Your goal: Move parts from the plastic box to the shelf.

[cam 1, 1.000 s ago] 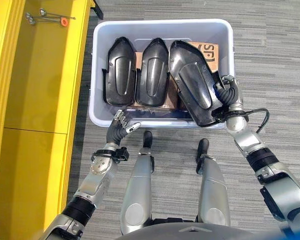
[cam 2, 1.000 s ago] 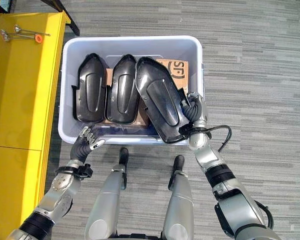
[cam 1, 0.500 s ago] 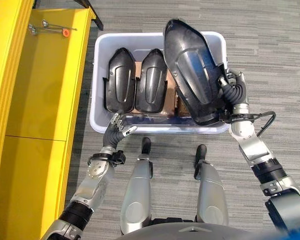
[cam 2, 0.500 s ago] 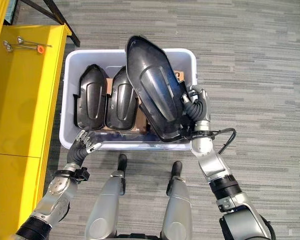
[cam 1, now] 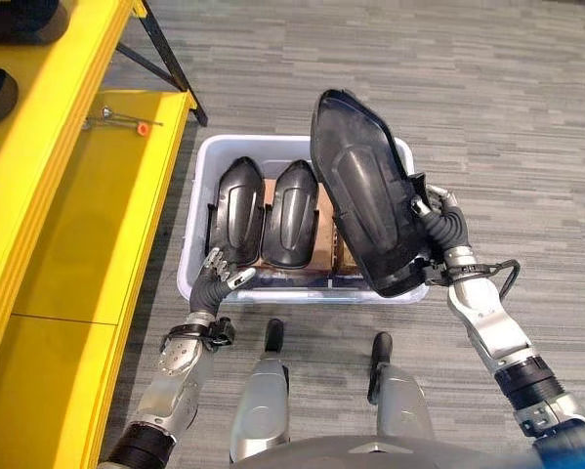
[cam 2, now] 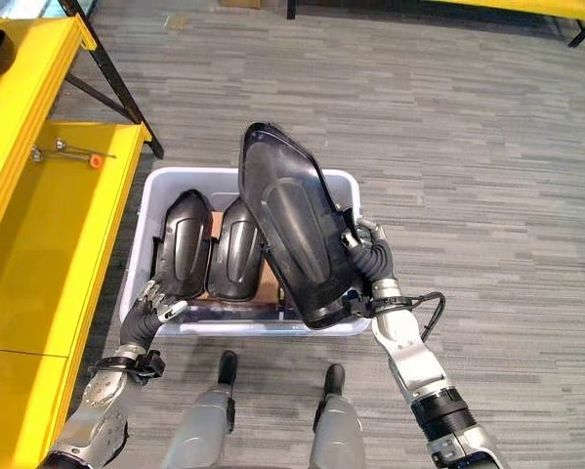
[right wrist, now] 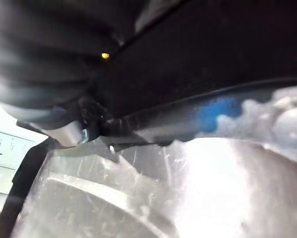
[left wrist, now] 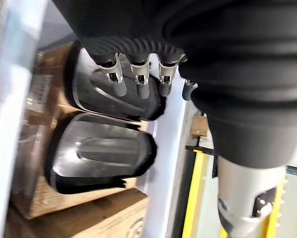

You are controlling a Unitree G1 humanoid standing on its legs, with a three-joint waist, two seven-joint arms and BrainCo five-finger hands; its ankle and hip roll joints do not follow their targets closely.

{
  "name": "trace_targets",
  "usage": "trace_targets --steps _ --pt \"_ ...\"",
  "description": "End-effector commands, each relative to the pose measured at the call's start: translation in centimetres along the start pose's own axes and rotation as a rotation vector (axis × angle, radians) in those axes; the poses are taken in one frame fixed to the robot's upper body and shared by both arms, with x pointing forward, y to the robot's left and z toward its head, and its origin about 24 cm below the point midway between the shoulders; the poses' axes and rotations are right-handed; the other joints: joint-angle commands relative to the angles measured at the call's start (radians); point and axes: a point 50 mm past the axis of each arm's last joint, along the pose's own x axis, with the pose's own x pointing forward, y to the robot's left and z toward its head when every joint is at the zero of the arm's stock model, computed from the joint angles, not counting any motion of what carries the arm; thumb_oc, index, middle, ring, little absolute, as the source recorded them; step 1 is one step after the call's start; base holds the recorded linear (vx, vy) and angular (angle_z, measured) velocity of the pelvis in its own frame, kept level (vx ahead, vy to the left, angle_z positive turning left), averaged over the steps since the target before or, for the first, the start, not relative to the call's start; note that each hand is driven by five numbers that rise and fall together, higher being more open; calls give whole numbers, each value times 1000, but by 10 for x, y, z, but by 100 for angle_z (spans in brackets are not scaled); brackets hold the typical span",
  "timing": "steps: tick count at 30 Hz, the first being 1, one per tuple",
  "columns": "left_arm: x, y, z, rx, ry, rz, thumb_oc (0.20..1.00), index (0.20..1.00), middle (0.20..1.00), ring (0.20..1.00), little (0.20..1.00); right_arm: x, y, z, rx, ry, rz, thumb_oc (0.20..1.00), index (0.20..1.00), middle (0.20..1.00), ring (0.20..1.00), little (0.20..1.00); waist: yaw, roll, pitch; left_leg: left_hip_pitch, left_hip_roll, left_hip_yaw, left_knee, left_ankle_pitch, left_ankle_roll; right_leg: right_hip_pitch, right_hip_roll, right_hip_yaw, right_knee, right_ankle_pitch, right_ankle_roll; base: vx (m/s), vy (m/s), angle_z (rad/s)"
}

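Right hand (cam 1: 446, 233) clamps the large black shell part (cam 1: 365, 203) by its edge, raised over the plastic box's (cam 1: 196, 256) right end; I should keep it level and swing wide toward the yellow shelf (cam 1: 87, 225); left hand (cam 1: 217, 275) hovers relaxed at the box's near-left rim; grey plank floor (cam 1: 507, 117) lies around.

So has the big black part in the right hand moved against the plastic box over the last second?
Yes. The big black part, gripped by the right hand, has risen from lying in the plastic box to standing tilted above its right end.
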Motion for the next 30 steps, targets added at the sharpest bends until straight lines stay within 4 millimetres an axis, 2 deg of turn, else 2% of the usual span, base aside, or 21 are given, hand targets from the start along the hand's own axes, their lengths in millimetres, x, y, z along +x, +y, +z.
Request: trace_targets --steps 1,9,11,13,14,15,16,17,18,19,20,21,23,24,25,26,27,28,30 --pt "-4 4 12 33 -63 -27 1000 1000 1000 1000 1000 3 3 34 109 -174 36 200 200 200 200 200 2 -6 -62 -2 49 15 31 -32 -10 7 11 -24 -10 17 1 32 -36 -8" --pt "-13 9 2 14 -18 8 1000 1000 1000 1000 1000 -4 12 27 150 -130 106 200 200 200 200 200 14 13 -111 101 107 21 -22 -9 -25 62 50 -42 43 -54 -16 48 -100 -7" --pt "-15 11 -2 8 -6 22 1000 1000 1000 1000 1000 -3 12 28 148 -129 118 200 200 200 200 200 21 18 -121 113 126 11 -29 13 -35 78 71 -55 53 -76 -27 16 -129 -1" --pt "-17 10 -5 -14 4 32 1000 1000 1000 1000 1000 0 12 30 141 -140 120 200 200 200 200 200 38 26 -127 110 159 -9 -40 71 -58 95 101 -84 58 -99 -47 -23 -156 4" --pt "-17 10 -5 -15 4 32 1000 1000 1000 1000 1000 0 12 30 141 -140 120 200 200 200 200 200 36 27 -126 110 160 -11 -42 72 -58 96 102 -86 57 -99 -48 -85 -184 13" --pt "-16 8 -6 -17 7 27 1000 1000 1000 1000 1000 0 8 33 120 -154 109 200 200 200 200 200 50 33 -118 92 174 -24 -51 123 -76 96 112 -121 75 -117 -65 -61 -86 23" --pt "-16 8 -6 -17 7 27 1000 1000 1000 1000 1000 0 7 33 120 -154 109 200 200 200 200 200 46 33 -118 90 174 -29 -52 124 -76 96 112 -125 76 -118 -66 -118 -145 42" --pt "-15 4 -8 -31 17 13 1000 1000 1000 1000 1000 -4 -1 30 107 -143 90 200 200 200 200 200 51 30 -105 55 166 -35 -34 151 -80 105 99 -170 86 -131 -79 -64 -63 59" --pt "-15 4 -8 -32 16 13 1000 1000 1000 1000 1000 -4 -1 30 106 -143 89 200 200 200 200 200 47 31 -109 47 166 -40 -34 154 -79 102 100 -175 82 -127 -79 -88 -91 115" --pt "-14 3 -9 -39 23 10 1000 1000 1000 1000 1000 -7 -6 28 105 -135 71 200 200 200 200 200 46 26 -97 29 162 -17 -8 157 -72 108 92 -192 86 -131 -88 -93 -47 150" --pt "-11 2 -8 -38 18 5 1000 1000 1000 1000 1000 -8 -12 28 89 -134 51 200 200 200 200 200 34 18 -89 8 176 43 43 156 -59 107 77 -219 91 -128 -93 -150 -48 166" --pt "-11 1 -7 -38 13 5 1000 1000 1000 1000 1000 -10 -16 26 81 -129 33 200 200 200 200 200 28 12 -86 3 199 88 84 144 -49 103 61 -236 101 -126 -98 -181 1 182" --pt "-13 -1 -16 -185 51 36 1000 1000 1000 1000 1000 -17 -21 22 77 -105 1 200 200 200 200 200 11 13 -88 43 264 140 128 122 -52 106 26 -270 119 -118 -93 -52 141 138" --pt "-13 -3 -17 -182 57 26 1000 1000 1000 1000 1000 -27 -25 12 99 -55 -26 200 200 200 200 200 -13 30 -118 129 321 191 93 110 -79 117 -20 -298 157 -127 -68 85 297 76" --pt "-13 -3 -16 -178 58 20 1000 1000 1000 1000 1000 -30 -27 10 103 -42 -37 200 200 200 200 200 -20 40 -128 146 318 208 69 97 -79 117 -41 -314 171 -120 -59 95 353 140" --pt "-14 -4 -16 -177 59 10 1000 1000 1000 1000 1000 -31 -30 9 107 -37 -45 200 200 200 200 200 -23 44 -136 152 292 215 53 45 -70 115 -61 -325 179 -108 -46 34 336 145" --pt "-14 -3 -17 -163 60 12 1000 1000 1000 1000 1000 -36 -34 7 127 -27 -66 200 200 200 200 200 -23 42 -137 119 270 216 91 -27 -62 113 -108 -337 202 -95 -32 26 358 154" --pt "-15 -1 -16 -156 60 14 1000 1000 1000 1000 1000 -37 -35 6 136 -20 -72 200 200 200 200 200 -15 36 -124 80 236 183 170 -64 -56 111 -141 -341 222 -83 -21 9 389 80" --pt "-17 14 -11 -112 46 53 1000 1000 1000 1000 1000 -40 -36 7 153 -24 -86 200 200 200 200 200 9 13 -87 31 198 179 255 -122 -52 129 -207 -357 244 -49 10 2 360 72"
